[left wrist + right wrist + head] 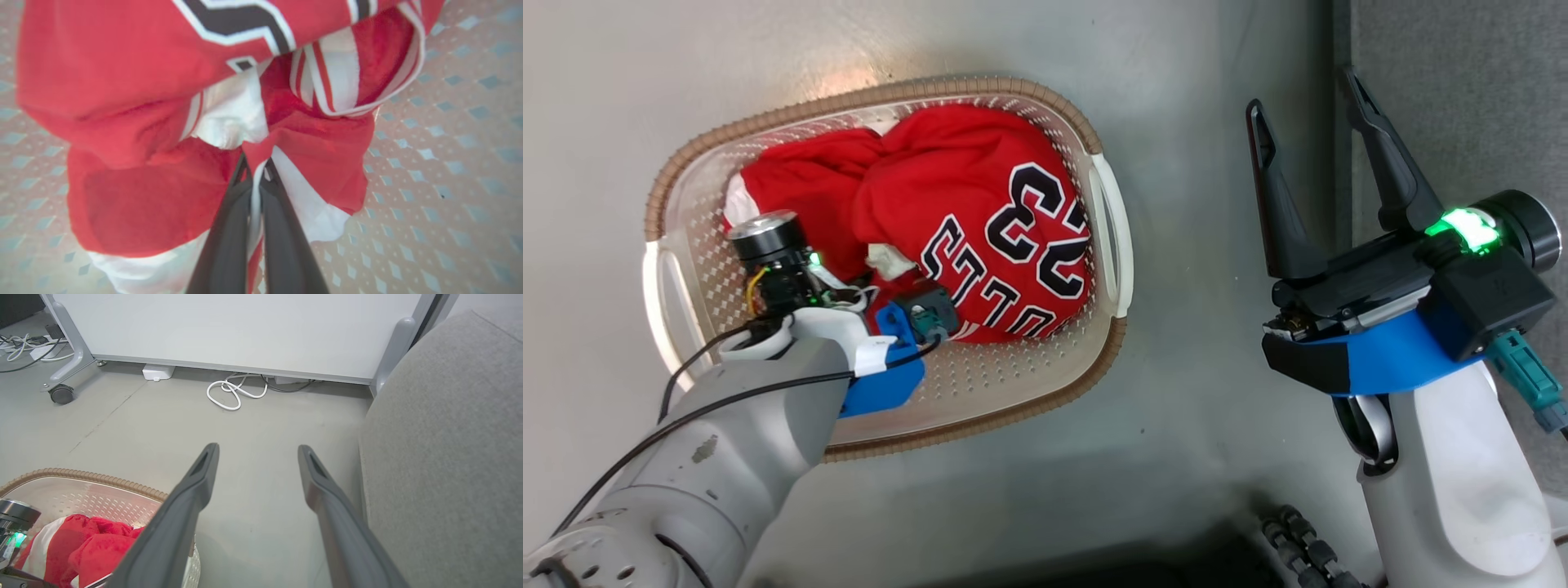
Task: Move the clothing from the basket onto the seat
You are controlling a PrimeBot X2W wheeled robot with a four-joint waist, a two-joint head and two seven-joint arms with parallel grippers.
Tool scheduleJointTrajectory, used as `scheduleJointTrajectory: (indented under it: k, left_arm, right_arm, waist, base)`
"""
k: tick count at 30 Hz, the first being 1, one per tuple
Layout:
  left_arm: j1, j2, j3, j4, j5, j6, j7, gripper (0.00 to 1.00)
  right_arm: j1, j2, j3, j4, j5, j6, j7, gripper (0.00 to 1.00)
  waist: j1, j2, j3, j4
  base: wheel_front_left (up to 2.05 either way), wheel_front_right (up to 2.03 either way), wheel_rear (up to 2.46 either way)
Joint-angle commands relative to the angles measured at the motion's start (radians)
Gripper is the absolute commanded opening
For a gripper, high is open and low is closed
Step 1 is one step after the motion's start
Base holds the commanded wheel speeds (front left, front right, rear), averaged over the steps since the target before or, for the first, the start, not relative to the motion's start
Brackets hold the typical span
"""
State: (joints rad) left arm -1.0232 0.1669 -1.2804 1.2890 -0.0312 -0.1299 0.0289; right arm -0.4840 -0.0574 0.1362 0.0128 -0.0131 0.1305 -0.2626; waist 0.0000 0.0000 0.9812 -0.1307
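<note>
Clothing (964,220) lies bunched inside the basket (866,98) on the floor (1176,408). Left end effector (256,163) is clamped on a red-and-white fold of it; right end effector (1303,90) stands wide apart, empty, beside the seat (449,437).

Grey floor (1013,506), basket (1029,86), white cable (235,388)

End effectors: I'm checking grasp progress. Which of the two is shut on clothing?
The left end effector, pinching red-and-white clothing in the basket. The right end effector stands open and empty over the floor.
</note>
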Motion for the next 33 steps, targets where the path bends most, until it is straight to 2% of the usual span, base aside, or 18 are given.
scheduleJointTrajectory:
  k: [1, 5, 18, 28, 33]
  left_arm:
    - [-0.003, -0.011, -0.002, -0.003, -0.008, 0.000, -0.027, 0.00]
    - [0.014, -0.028, -0.002, -0.013, -0.024, 0.000, -0.069, 0.00]
    - [0.065, -0.030, -0.002, -0.040, -0.105, 0.000, -0.201, 0.00]
    - [0.102, -0.029, 0.000, -0.092, -0.258, 0.000, -0.282, 0.00]
    - [0.119, -0.023, 0.034, -0.135, -0.322, 0.000, -0.295, 0.00]
  right_arm:
    - [-0.009, 0.000, -0.004, 0.008, 0.010, 0.000, -0.004, 1.00]
    - [-0.009, 0.002, 0.000, 0.023, 0.019, 0.000, -0.003, 1.00]
    - [0.028, 0.004, 0.011, 0.080, 0.036, 0.000, -0.003, 1.00]
    - [0.109, -0.007, -0.003, 0.127, 0.047, 0.000, -0.003, 1.00]
    - [0.151, -0.008, -0.009, 0.142, 0.053, 0.000, -0.003, 1.00]
  waist:
    - [0.0000, 0.0000, -0.029, 0.006]
    - [0.0000, 0.0000, -0.082, 0.012]
    - [0.0000, 0.0000, -0.288, 0.027]
    - [0.0000, 0.0000, -0.500, 0.072]
    - [0.0000, 0.0000, -0.597, 0.085]
  base:
    - [0.00, 0.00, 0.00]
    - [0.00, 0.00, 0.00]
    - [0.00, 0.00, 0.00]
    - [0.00, 0.00, 0.00]
    - [0.00, 0.00, 0.00]
